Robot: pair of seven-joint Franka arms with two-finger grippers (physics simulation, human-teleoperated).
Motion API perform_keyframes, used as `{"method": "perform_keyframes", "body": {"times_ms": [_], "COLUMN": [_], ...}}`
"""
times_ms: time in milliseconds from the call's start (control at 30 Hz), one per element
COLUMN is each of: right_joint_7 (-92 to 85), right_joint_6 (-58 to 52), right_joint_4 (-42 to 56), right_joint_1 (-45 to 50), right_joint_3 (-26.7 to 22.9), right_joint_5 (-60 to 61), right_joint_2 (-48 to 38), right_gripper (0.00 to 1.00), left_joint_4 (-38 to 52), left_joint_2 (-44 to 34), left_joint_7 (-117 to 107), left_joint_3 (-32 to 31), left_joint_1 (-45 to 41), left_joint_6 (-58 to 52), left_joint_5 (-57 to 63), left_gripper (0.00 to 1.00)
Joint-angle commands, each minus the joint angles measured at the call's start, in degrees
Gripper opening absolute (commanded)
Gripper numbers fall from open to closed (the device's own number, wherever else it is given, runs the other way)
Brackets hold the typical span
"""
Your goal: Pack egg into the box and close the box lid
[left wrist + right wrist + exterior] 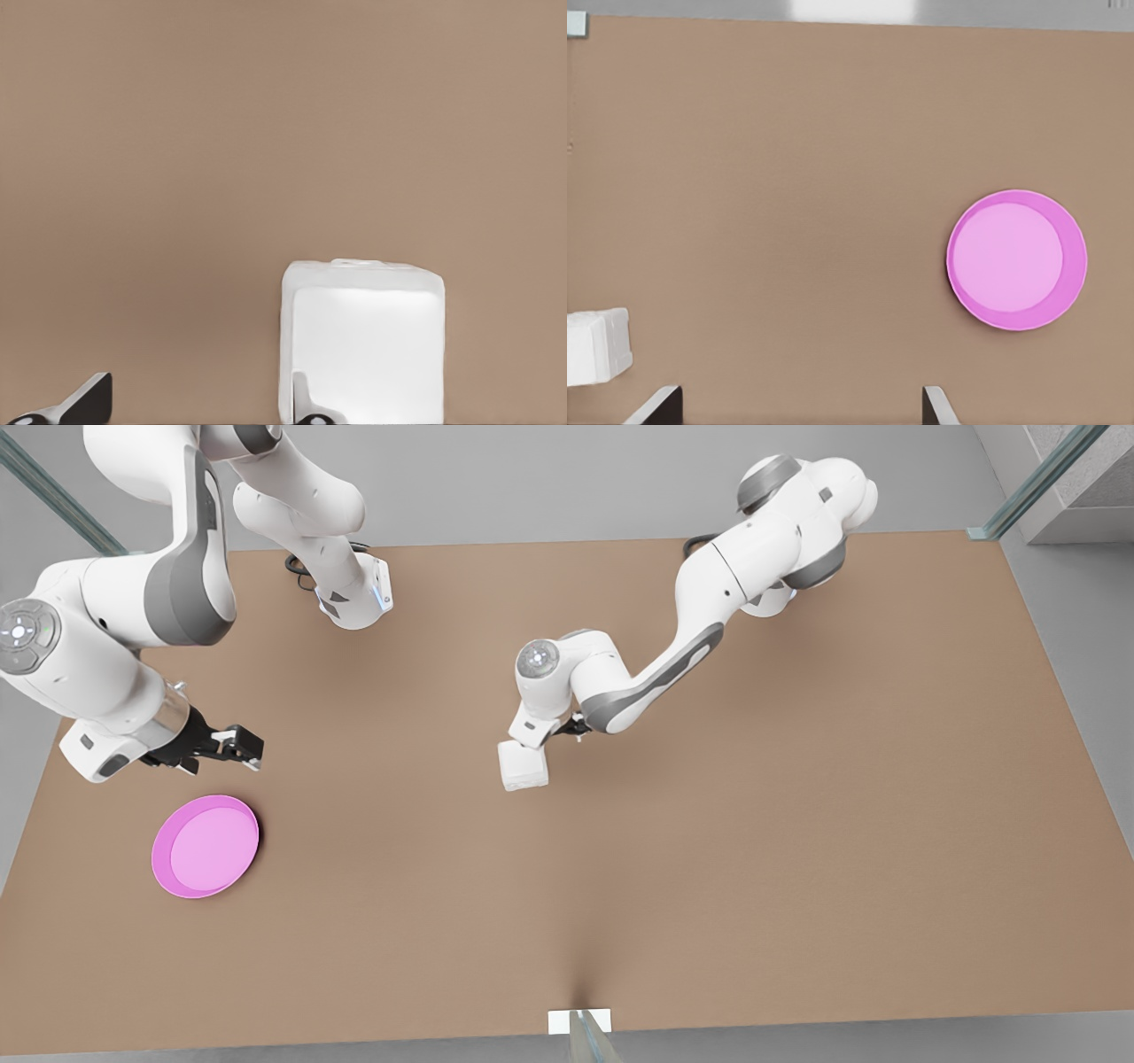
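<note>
The white box (pixel 523 766) sits near the table's middle, and its lid (pixel 363 345) lies down flat over it, covering the cups. The egg is out of view. My left gripper (pixel 572 729) hovers just behind the box; in the left wrist view its fingers (pixel 89 400) stand wide apart and open, one of them overlapping the box's edge. My right gripper (pixel 237 747) hangs open and empty above the pink plate (pixel 205 846) at the front view's left. Its wrist view shows the plate (pixel 1017 259) bare and the box (pixel 596 345) farther off.
The brown table (pixel 753 824) stretches wide to the front view's right. A small white tag (pixel 579 1021) with a thin post sits at the front edge. Metal-and-glass rails stand at the far corners.
</note>
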Motion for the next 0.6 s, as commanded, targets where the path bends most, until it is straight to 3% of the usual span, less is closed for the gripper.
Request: {"method": "perform_keyframes", "body": {"times_ms": [0, 67, 133, 167, 200, 233, 267, 300, 333, 400, 567], "right_joint_7": [-4.02, -4.02, -4.02, -4.02, -4.02, -4.02, -4.02, -4.02, -4.02, -3.93, -4.02], "right_joint_6": [0.52, 0.52, 0.52, 0.44, 0.44, 0.44, 0.44, 0.52, 0.52, 0.52, 0.52], "right_joint_4": [0.00, 0.08, 0.00, 0.00, 0.00, 0.00, 0.00, 0.00, 0.00, -0.09, -0.09], "right_joint_1": [-0.02, 0.07, 0.24, 0.33, 0.42, 0.42, 0.42, 0.42, 0.51, 0.42, 0.51], "right_joint_3": [-0.01, -0.01, -0.01, -0.01, -0.01, 0.08, -0.01, -0.01, 0.08, -0.01, -0.01], "right_joint_5": [0.04, 0.04, 0.04, 0.04, 0.04, 0.04, 0.04, 0.04, 0.04, 0.04, -0.05], "right_joint_2": [0.13, 0.13, 0.13, 0.13, 0.13, 0.13, 0.13, 0.13, 0.13, 0.21, 0.21], "right_gripper": [1.00, 1.00, 1.00, 1.00, 1.00, 1.00, 1.00, 1.00, 1.00, 1.00, 1.00], "left_joint_4": [0.04, 0.13, 6.43, 9.27, 9.26, 11.80, 11.82, 11.46, 11.46, -3.05, -1.54], "left_joint_2": [0.31, -0.83, -5.49, -5.84, -7.42, -10.58, -19.02, -23.77, -27.99, -40.04, -38.89], "left_joint_7": [-9.39, -7.29, 3.42, 12.39, 15.39, 29.96, 49.90, 70.12, 77.00, 76.57, 76.65], "left_joint_3": [-0.03, -0.20, -3.27, -9.77, -11.54, -0.68, 25.61, 35.65, 35.74, 36.89, 36.62], "left_joint_1": [0.13, 2.58, 10.66, 19.96, 23.59, 17.19, 7.61, 8.12, 15.24, 15.68, 14.10], "left_joint_6": [0.07, -0.90, -17.31, -24.71, -28.40, -35.35, -31.75, -32.62, -31.40, -20.49, -22.70], "left_joint_5": [1.24, 1.15, 0.18, 0.62, 1.41, 2.13, -17.46, -30.13, -38.48, -38.67, -38.49], "left_gripper": [0.99, 0.99, 1.00, 1.00, 1.00, 1.00, 1.00, 1.00, 1.00, 1.00, 1.00]}}
